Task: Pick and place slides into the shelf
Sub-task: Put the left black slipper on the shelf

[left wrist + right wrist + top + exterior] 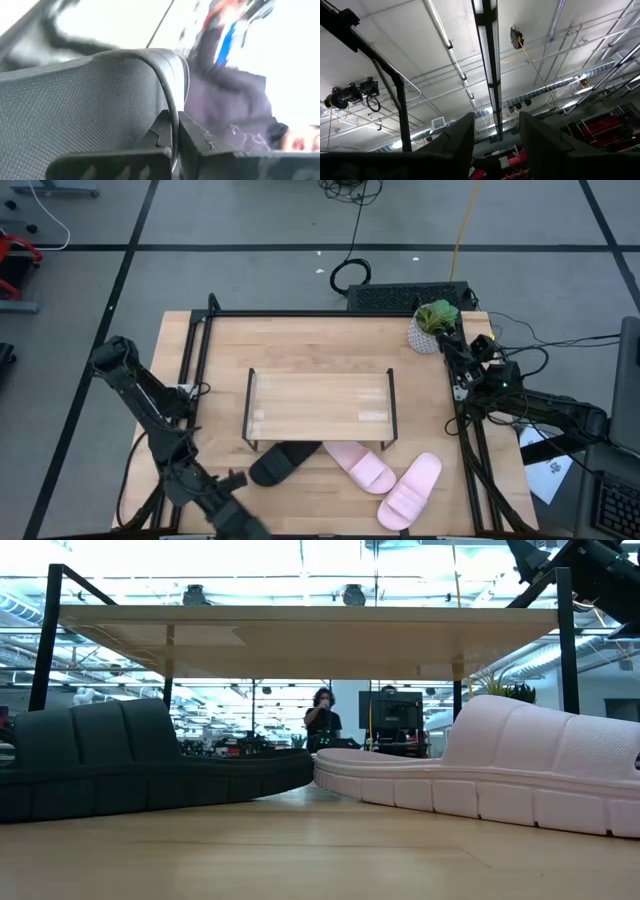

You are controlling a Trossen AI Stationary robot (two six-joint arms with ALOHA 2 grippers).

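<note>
At the near left edge of the bench [220, 355], the left end effector [174, 135] is closed on the strap of a black slide [90, 105]. Beyond it, one black slide [283, 463] and two pink slides [362, 467] lie at the shelf [320, 405] front. The right end effector [495, 135], empty and half open, waits far right; the held slide should go in low and level.

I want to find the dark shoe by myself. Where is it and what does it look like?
Find the small wooden shelf in the middle of the big table. Along its near edge lie three slides; the black slide is the leftmost one, poking out from under the shelf. Its two neighbours are pale pink.
</note>
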